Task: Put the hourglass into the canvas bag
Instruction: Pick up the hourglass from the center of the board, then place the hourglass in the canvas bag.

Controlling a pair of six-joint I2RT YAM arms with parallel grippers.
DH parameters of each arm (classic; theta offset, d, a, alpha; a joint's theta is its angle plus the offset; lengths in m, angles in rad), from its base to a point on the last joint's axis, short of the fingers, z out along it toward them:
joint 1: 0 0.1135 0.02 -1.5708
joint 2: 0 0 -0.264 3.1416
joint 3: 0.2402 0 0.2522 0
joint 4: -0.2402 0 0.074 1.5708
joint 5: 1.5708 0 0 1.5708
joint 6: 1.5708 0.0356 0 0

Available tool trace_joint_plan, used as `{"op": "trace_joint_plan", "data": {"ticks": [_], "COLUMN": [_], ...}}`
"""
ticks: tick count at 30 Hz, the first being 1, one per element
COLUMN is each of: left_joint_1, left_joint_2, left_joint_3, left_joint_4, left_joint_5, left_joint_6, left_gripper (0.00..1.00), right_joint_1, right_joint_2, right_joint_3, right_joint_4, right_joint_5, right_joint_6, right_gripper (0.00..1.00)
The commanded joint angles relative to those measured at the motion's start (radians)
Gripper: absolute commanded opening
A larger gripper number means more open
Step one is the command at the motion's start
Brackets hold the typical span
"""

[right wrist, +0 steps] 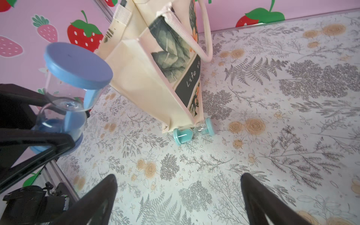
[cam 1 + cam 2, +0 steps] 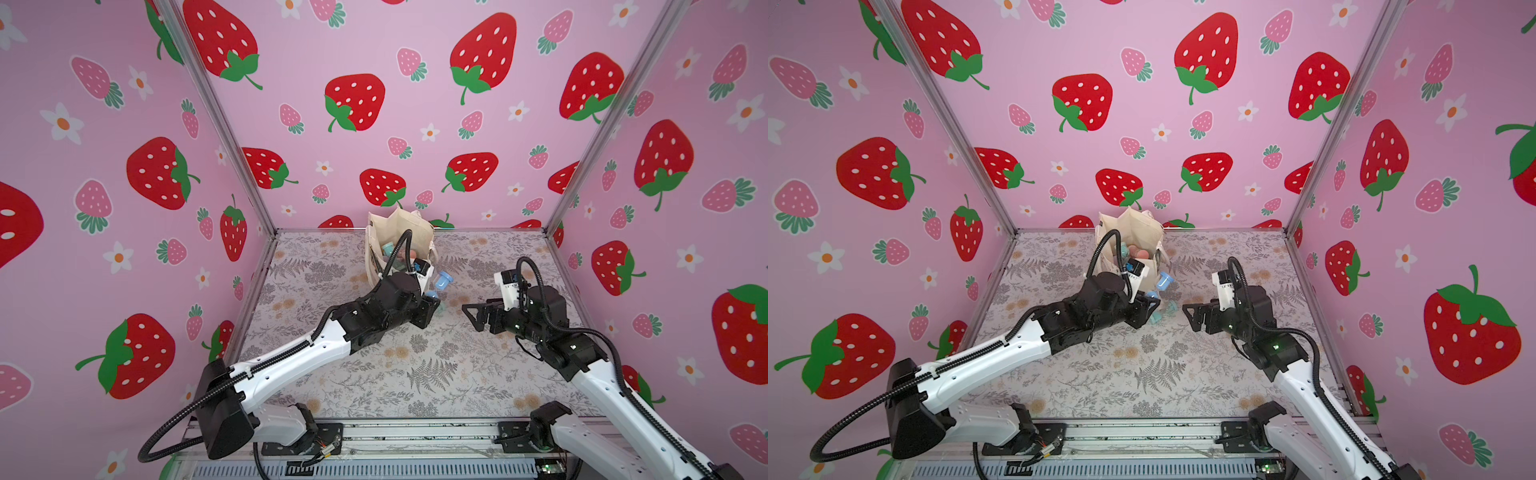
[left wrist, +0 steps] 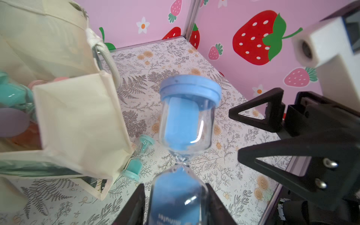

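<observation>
Glass looks light, slick, fragile, so our left end effector [image 3: 175,194] grasps the hourglass [image 3: 187,120] by 1 bulb, right end effector [image 1: 178,176] released.

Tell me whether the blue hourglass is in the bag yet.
Out. The blue hourglass is clamped in the left gripper, beside the canvas bag, outside its opening.

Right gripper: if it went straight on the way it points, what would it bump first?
Probably the small teal hourglass lying at the bottom corner of the canvas bag, then the bag, though how high the right gripper rides is unclear.
</observation>
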Motion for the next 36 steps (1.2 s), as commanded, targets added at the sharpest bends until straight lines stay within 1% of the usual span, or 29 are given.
{"op": "trace_joint_plan", "data": {"ticks": [1,4,8,13,15,19,23,25,27,31,33,36], "left_joint_1": [0.029,0.070,0.136,0.213,0.246,0.293,0.341,0.356,0.361,0.363,0.368,0.369], "left_joint_2": [-0.034,-0.030,0.009,0.106,0.152,0.248,0.353,0.424,0.502,0.620,0.677,0.747], "left_joint_3": [0.090,0.137,0.202,0.313,0.361,0.461,0.554,0.641,0.737,0.834,0.884,0.945], "left_joint_4": [-0.054,-0.079,-0.099,-0.151,-0.166,-0.215,-0.253,-0.313,-0.384,-0.440,-0.468,-0.505], "left_joint_5": [-0.042,-0.057,-0.055,-0.058,-0.041,-0.045,-0.038,-0.022,-0.040,-0.057,-0.058,-0.036], "left_joint_6": [0.011,-0.001,-0.010,-0.009,-0.005,0.016,0.019,0.028,0.039,0.058,0.062,0.066], "left_gripper": [0.23,0.22,0.21,0.20,0.20,0.20,0.20,0.20,0.20,0.20,0.20,0.21], "right_joint_1": [-0.005,-0.003,0.002,0.003,0.005,0.006,0.007,0.006,0.007,0.006,0.006,0.006], "right_joint_2": [0.039,0.098,0.160,0.230,0.250,0.302,0.342,0.356,0.360,0.364,0.370,0.382], "right_joint_3": [0.053,0.082,0.121,0.184,0.196,0.241,0.253,0.257,0.258,0.253,0.255,0.256], "right_joint_4": [0.094,0.148,0.211,0.246,0.278,0.278,0.312,0.322,0.322,0.329,0.339,0.347], "right_joint_5": [-0.068,-0.094,-0.113,-0.129,-0.139,-0.146,-0.155,-0.156,-0.150,-0.130,-0.141,-0.149], "right_joint_6": [-0.016,-0.007,-0.003,0.006,0.012,0.008,0.015,0.021,0.016,0.015,0.014,0.008], "right_gripper": [0.99,0.99,0.99,0.99,0.99,0.99,0.99,0.99,0.99,0.99,0.99,0.99]}}
